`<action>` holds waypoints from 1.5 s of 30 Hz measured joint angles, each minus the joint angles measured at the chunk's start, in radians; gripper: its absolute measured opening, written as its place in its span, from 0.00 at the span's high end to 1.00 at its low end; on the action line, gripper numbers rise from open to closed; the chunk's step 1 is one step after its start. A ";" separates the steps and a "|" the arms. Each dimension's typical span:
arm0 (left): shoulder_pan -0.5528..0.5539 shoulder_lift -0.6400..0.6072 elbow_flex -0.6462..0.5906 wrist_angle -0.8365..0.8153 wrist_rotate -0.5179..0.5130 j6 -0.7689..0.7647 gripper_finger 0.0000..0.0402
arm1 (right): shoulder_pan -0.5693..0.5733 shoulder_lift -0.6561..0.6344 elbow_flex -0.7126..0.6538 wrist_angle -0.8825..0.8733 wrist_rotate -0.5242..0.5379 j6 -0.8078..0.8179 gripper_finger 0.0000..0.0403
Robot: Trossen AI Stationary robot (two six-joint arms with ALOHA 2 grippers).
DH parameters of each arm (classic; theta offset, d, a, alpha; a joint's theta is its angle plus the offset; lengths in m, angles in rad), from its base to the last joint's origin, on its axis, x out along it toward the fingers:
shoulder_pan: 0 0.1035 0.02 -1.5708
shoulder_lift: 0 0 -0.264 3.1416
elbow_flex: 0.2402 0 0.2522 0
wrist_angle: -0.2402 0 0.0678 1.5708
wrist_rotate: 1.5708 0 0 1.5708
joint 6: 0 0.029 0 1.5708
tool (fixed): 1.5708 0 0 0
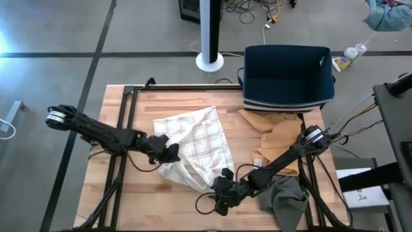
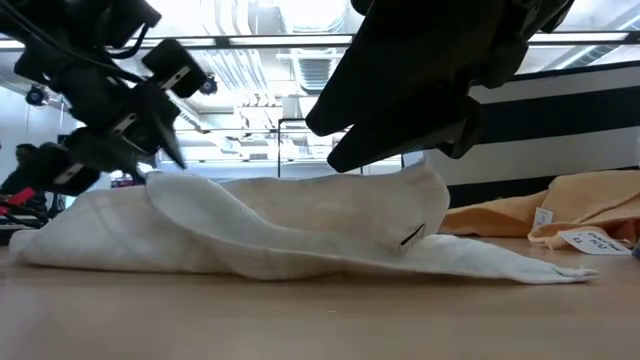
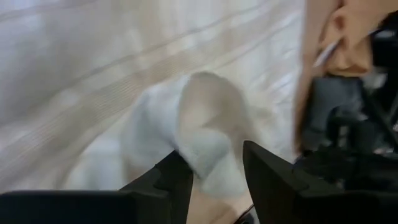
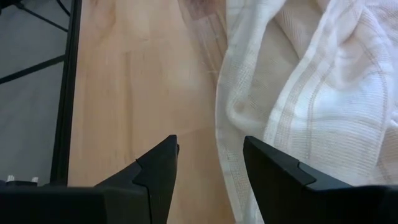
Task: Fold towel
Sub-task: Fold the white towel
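Observation:
The white checked towel (image 1: 193, 145) lies rumpled in the middle of the wooden table (image 1: 129, 193), partly folded over itself. My left gripper (image 1: 168, 153) is at the towel's left side, part open. At the towel's near right corner my right gripper (image 1: 222, 193) is open. In its wrist view the fingers (image 4: 211, 146) stand over bare wood, with the towel's edge (image 4: 233, 124) beside one finger. In the low view it hangs above the towel (image 2: 330, 225). My left gripper is near a raised fold at the towel's left side (image 3: 211, 134), its two fingers (image 3: 171, 180) apart. It comes slanting down from the table's left. A loose fold stands a little above the table (image 2: 165, 185); the rest of the towel lies slack on the wood.
A tan cloth (image 1: 277, 138) and a grey cloth (image 1: 286, 196) lie at the right of the table. A dark blue bin (image 1: 288, 76) stands at the far right edge. Bare wood lies along the near edge and at the far left.

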 joint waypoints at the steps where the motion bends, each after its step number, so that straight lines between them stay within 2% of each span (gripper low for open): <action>1: 0.000 0.009 0.000 0.024 -0.012 0.000 0.69 | 0.000 0.000 0.000 0.000 0.000 0.000 0.56; 5: 0.000 0.037 0.000 0.060 -0.024 -0.018 0.77 | 0.000 0.000 0.000 0.000 0.000 0.001 0.57; 9: -0.008 0.041 0.003 0.061 0.006 0.002 0.93 | 0.000 0.000 0.000 0.000 0.000 0.001 0.57; 11: -0.016 0.036 0.022 0.055 0.025 0.017 0.98 | 0.000 0.000 0.000 0.000 0.000 0.001 0.57; 15: -0.056 0.029 0.126 -0.021 0.065 0.059 0.99 | 0.000 0.000 0.000 -0.005 0.000 -0.005 0.57; 21: -0.151 0.061 0.354 -0.507 0.131 0.134 1.00 | 0.000 -0.002 0.000 -0.062 0.000 -0.069 0.57; 24: -0.207 0.099 0.441 -0.666 0.146 0.136 1.00 | 0.000 -0.007 0.000 -0.091 -0.013 -0.106 0.57; 32: -0.344 0.260 0.544 -0.623 0.152 0.051 1.00 | -0.024 -0.004 -0.001 -0.240 -0.041 -0.133 0.57; 38: -0.416 0.407 0.590 -0.624 0.152 0.008 1.00 | -0.032 -0.003 -0.040 -0.256 -0.135 -0.139 0.57; 45: -0.496 0.487 0.607 -0.668 0.126 -0.071 1.00 | -0.029 -0.019 -0.092 -0.303 -0.224 -0.096 0.59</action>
